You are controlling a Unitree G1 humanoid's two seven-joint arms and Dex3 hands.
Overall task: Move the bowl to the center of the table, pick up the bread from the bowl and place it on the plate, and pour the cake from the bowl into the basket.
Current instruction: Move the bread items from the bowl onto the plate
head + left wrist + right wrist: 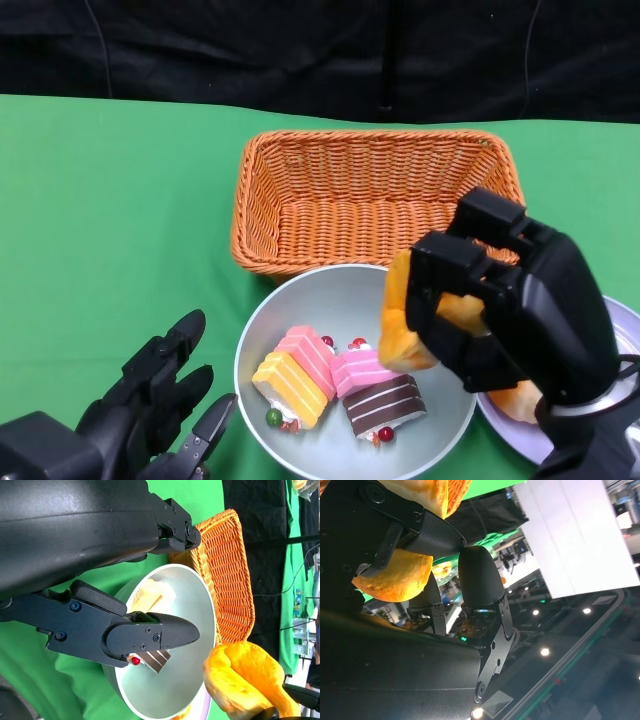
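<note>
Bread, a soft golden bun (405,325), looks light and squashable; right hand (500,300) grips it above the grey bowl (300,440); left hand (150,400) spread, idle.

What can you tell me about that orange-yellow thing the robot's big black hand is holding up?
It is the bread, a puffy golden-orange piece that looks soft, browner along its edges. The right hand grips it with fingers wrapped over it, hiding its middle, so its full shape cannot be told. It is lifted above the right rim of the bowl, touching nothing but the hand. The left wrist view shows it folded, with a crease.
</note>
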